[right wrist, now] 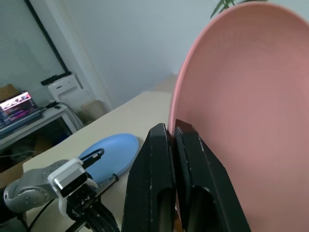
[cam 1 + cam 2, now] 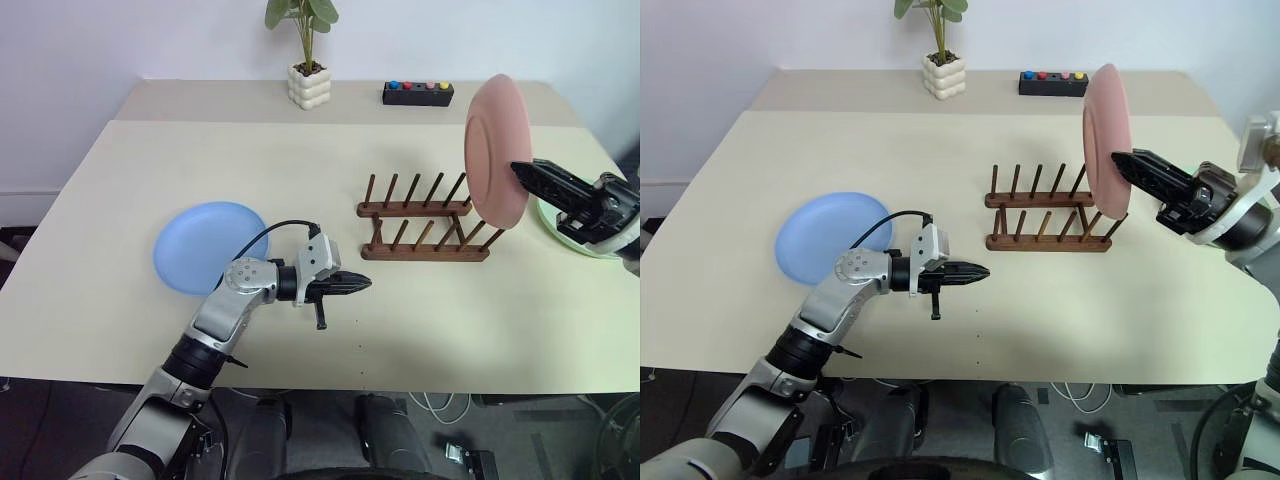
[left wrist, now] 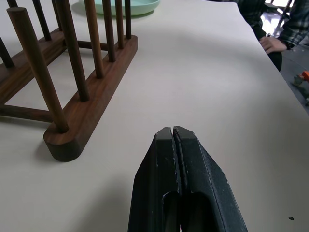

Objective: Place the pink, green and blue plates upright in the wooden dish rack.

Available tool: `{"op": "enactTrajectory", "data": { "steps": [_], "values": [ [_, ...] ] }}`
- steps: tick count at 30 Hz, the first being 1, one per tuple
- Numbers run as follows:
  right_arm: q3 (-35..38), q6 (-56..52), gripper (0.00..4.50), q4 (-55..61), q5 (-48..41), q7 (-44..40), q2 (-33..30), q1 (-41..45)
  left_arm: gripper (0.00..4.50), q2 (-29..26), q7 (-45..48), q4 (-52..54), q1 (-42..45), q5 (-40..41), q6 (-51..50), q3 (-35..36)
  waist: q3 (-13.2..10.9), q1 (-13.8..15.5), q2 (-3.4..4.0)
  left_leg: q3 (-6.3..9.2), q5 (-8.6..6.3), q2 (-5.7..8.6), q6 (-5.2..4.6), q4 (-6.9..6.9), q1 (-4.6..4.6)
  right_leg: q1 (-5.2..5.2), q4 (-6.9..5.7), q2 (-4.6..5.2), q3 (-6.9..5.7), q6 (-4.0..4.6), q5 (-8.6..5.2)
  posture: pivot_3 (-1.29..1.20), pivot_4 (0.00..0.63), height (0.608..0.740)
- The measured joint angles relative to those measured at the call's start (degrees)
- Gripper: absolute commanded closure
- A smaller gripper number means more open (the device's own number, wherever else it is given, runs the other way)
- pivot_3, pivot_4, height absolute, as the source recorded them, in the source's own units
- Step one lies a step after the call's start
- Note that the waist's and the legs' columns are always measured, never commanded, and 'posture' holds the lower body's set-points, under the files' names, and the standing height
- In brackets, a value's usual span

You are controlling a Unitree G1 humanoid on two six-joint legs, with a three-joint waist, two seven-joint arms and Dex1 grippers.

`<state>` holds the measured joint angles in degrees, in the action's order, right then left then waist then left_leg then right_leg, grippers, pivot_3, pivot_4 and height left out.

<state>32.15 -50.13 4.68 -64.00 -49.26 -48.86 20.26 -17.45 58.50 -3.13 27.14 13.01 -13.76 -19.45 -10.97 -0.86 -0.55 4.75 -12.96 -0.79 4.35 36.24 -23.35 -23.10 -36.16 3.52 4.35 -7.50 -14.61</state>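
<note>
Pink plate (image 2: 495,150) held on edge, nearly upright, in the air just above the right end of the wooden dish rack (image 2: 425,225). Right gripper (image 2: 1118,158) is clamped on its rim, fingers pinched tight with the plate edge between them. Plate's lower edge is close over the end pegs; contact with the rack cannot be made out.

Rack stands empty mid-tabletop (image 2: 300,160), two rails, pegs upright.

Blue plate (image 2: 205,245) lies flat on the tabletop, well to the left of the rack. Green plate (image 2: 570,235) lies flat at the right, partly hidden behind the right gripper.

Left gripper (image 2: 362,284) hovers low over the tabletop between blue plate and rack, pointing toward the rack, fingers pressed together, holding nothing.

Far edge: potted plant (image 2: 305,55) in a white pot, and a black box (image 2: 418,93) with coloured buttons.
</note>
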Motion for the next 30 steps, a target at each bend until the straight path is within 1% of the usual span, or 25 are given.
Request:
{"op": "enactTrajectory", "data": {
  "steps": [3,18,22,25,27,29,30],
  "values": [
    [0.00,-0.68,4.45,-2.23,0.00,-0.88,-0.98,0.65,4.50,-0.02,-0.02,0.00,0.00,0.00,-0.05,0.00,0.00,0.01,0.00,0.00,0.00,0.00,0.00,-0.02,0.00,0.00,0.00,0.00,0.00,-0.01,0.00,0.00,0.150,0.730],
    [0.31,-4.82,4.45,-13.91,-1.36,-3.02,-0.99,4.08,4.50,-0.03,-0.14,0.10,0.00,0.01,-0.54,0.03,0.00,-0.02,0.00,-0.01,0.00,0.00,0.00,-0.01,0.00,0.00,0.00,0.00,0.00,-0.13,0.07,0.00,0.150,0.730],
    [0.33,-5.43,4.45,-15.04,-1.56,-3.54,-0.99,4.25,4.50,-0.08,-0.14,0.12,0.00,0.01,-0.54,0.03,0.00,-0.02,0.00,-0.01,0.00,0.00,0.00,-0.01,0.00,-0.01,0.00,-0.01,0.00,-0.14,0.07,0.00,0.150,0.730],
    [0.33,-5.43,3.65,-15.06,-1.47,-3.49,-0.97,4.25,4.50,-0.10,-0.15,0.13,0.00,0.01,-0.55,0.03,0.00,-0.04,0.00,-0.01,0.00,0.00,0.00,-0.01,0.00,0.00,0.00,-0.01,0.00,-0.14,0.07,0.00,0.150,0.730],
    [0.33,-5.01,2.71,-15.10,-1.02,-3.30,-0.89,4.25,4.50,-0.11,-0.16,0.13,0.00,0.01,-0.57,0.03,0.00,-0.04,0.00,-0.01,0.00,0.00,0.00,-0.01,0.00,-0.01,0.00,-0.01,0.00,-0.14,0.07,0.00,0.150,0.730],
    [0.33,-4.31,1.67,-15.34,-0.17,-2.95,-0.88,4.25,4.50,-0.13,-0.16,0.13,0.00,0.01,-0.57,0.04,0.00,-0.05,0.00,-0.01,0.00,0.00,0.00,-0.01,0.00,-0.01,0.00,-0.01,0.00,-0.14,0.07,0.00,0.150,0.730],
    [0.33,-3.89,1.24,-15.68,0.36,-2.73,-0.87,4.27,4.50,-0.13,-0.16,0.13,0.00,0.01,-0.57,0.04,0.00,-0.05,0.00,-0.01,0.00,0.00,0.00,-0.01,0.00,-0.01,0.00,-0.01,0.00,-0.14,0.07,0.00,0.150,0.730]
  ]
}}
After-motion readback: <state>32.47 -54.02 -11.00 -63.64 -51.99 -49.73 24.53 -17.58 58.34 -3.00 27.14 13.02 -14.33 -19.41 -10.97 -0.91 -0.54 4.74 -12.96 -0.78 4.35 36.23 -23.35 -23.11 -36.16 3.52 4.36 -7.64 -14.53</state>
